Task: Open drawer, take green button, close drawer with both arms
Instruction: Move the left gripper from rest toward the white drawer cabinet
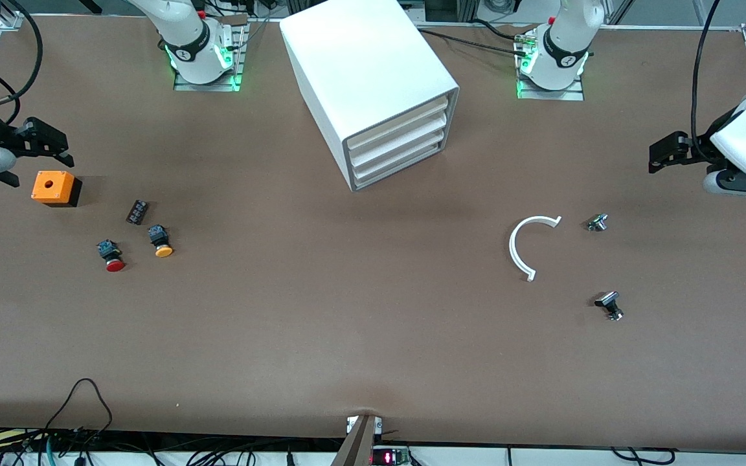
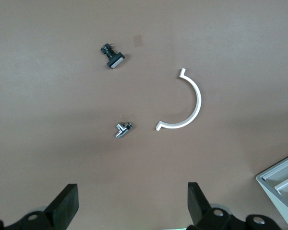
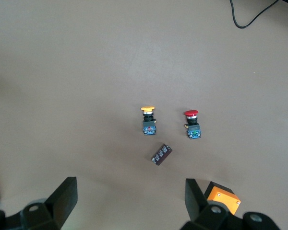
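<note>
The white cabinet [image 1: 373, 77] stands mid-table near the arms' bases, all its tray drawers pushed in. The drawer [image 1: 399, 167] is the lowest one and it is shut. The button is hidden. My left gripper [image 1: 658, 155] hangs open over the table at the left arm's end; in the left wrist view it [image 2: 133, 203] holds nothing, and a corner of the cabinet [image 2: 283, 184] shows. My right gripper [image 1: 62, 150] hangs open at the right arm's end high above the table, near an orange box [image 1: 54, 188]. Nothing sits between its fingers [image 3: 129, 199].
A red-capped button [image 1: 111, 255], a yellow-capped button [image 1: 160, 241] and a small black block [image 1: 137, 211] lie beside the orange box. Toward the left arm's end lie a white curved piece [image 1: 519, 263] and two small metal parts [image 1: 598, 222] [image 1: 610, 305].
</note>
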`<state>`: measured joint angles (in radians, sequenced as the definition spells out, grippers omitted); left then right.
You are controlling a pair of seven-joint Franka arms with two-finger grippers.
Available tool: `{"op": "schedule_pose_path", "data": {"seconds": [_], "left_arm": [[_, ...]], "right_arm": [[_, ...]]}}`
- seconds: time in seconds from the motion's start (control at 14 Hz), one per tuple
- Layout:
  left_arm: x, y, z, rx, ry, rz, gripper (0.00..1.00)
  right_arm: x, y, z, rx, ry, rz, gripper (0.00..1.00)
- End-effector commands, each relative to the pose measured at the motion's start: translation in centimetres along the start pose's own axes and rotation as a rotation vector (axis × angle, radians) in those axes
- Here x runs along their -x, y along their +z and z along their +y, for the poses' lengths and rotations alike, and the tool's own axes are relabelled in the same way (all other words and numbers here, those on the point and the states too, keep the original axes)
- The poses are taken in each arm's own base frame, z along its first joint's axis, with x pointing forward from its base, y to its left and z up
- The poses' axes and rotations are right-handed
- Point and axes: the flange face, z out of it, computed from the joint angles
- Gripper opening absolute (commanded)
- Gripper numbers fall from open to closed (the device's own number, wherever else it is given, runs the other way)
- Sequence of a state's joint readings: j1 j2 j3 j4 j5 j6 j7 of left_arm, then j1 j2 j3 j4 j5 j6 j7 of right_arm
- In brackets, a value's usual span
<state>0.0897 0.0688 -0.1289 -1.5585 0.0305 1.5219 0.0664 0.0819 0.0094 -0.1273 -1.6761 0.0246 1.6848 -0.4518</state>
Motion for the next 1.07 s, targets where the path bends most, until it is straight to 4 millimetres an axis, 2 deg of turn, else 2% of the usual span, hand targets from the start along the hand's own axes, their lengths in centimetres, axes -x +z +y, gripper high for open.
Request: {"op": "schedule_pose_path", "data": {"seconds": [0.0,0.29,0.5,0.64,0.71,0.86,1.0], "left_arm": [[0.4,-0.5,0.2,0.030,0.026,-0.004,1.00],[0.1,-0.6,1.1,0.038,0.033,-0.004,1.00],[-0.5,0.4,2.5,0.119,0.000,-0.021,1.00],[-1.2,1.3,4.0,0.218,0.013,-0.039,1.00],[-1.6,2.0,5.5,0.249,0.036,-0.053,1.00],[-2.3,3.6,8.2,0.257,0.073,-0.089,1.00],[-2.6,4.6,10.1,0.266,0.105,-0.112,1.00]], "right_arm": [[-0.3,-0.4,0.1,-0.008,0.002,0.008,0.99],[-0.2,-0.5,0.2,-0.008,0.002,0.010,0.99],[-0.3,-0.5,0.1,-0.008,0.002,0.010,0.99],[-0.2,-0.5,0.2,-0.008,0.004,0.010,0.99],[-0.2,-0.5,0.2,-0.008,0.004,0.010,0.99],[-0.2,-0.5,0.2,-0.008,0.004,0.010,0.99],[-0.2,-0.5,0.2,-0.008,0.002,0.010,0.99]]}}
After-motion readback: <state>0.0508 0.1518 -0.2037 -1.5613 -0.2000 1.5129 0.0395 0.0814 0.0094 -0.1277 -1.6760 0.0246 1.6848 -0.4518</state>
